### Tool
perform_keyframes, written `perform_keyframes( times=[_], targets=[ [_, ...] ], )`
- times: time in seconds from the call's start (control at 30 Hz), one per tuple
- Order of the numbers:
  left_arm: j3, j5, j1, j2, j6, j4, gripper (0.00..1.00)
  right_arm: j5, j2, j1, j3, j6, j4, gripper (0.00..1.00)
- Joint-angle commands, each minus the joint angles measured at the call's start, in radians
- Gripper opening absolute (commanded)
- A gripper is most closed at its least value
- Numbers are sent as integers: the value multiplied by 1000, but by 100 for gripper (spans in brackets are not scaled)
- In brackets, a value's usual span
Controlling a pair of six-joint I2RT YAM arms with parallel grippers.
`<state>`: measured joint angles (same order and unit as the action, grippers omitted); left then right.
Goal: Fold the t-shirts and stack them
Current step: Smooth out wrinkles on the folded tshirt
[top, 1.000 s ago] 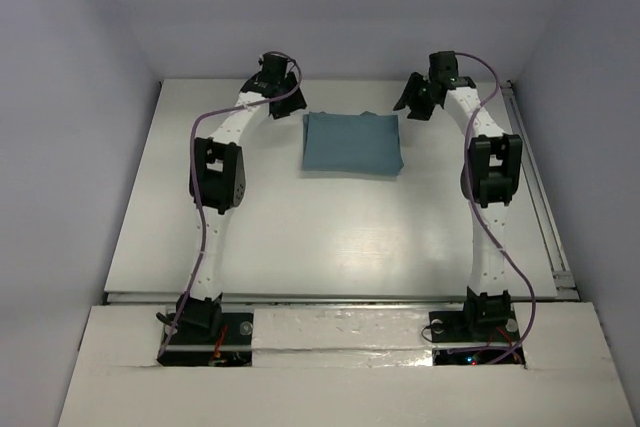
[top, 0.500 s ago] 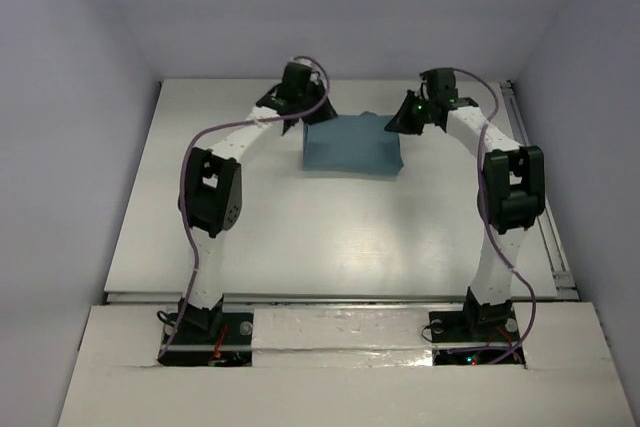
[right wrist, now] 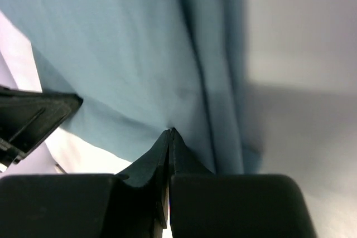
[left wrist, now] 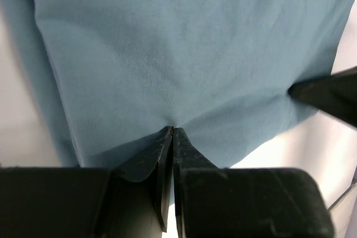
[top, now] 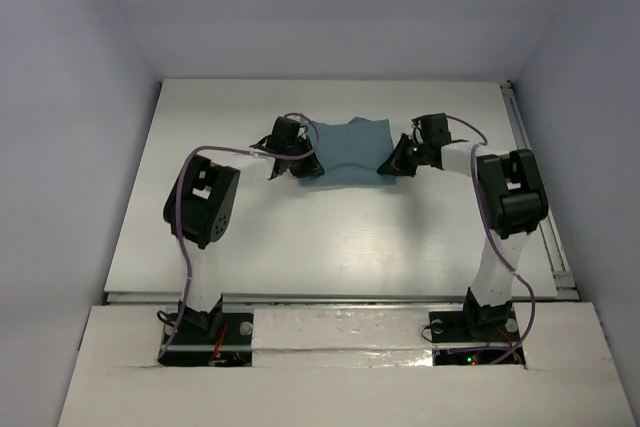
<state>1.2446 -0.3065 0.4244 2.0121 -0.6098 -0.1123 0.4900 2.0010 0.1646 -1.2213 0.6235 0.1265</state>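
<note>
Left claw point(left wrist: 173, 133) and right claw point(right wrist: 169, 132) pinch teal t-shirt point(top: 349, 150).

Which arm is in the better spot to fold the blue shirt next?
Neither, it's a tie. The left arm has its jaws shut on the t-shirt at its left side, the right arm at its right side, so both can probably lift together.

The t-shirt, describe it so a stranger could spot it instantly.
On the white table, look at the far half, between the two arms. The t-shirt is the plain teal cloth there, pinched by the left gripper and right gripper. It is the only fabric in view.
</note>
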Motion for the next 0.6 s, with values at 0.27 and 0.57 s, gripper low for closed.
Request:
perform_keyframes(
  times=[0.27, 0.57],
  targets=[
    [113, 132, -29, -219, 68, 198, 6, -39, -101, -33, -173, -98, 166, 0],
    [495, 26, -44, 144, 35, 234, 5, 82, 160, -33, -472, 11, 121, 0]
  ],
)
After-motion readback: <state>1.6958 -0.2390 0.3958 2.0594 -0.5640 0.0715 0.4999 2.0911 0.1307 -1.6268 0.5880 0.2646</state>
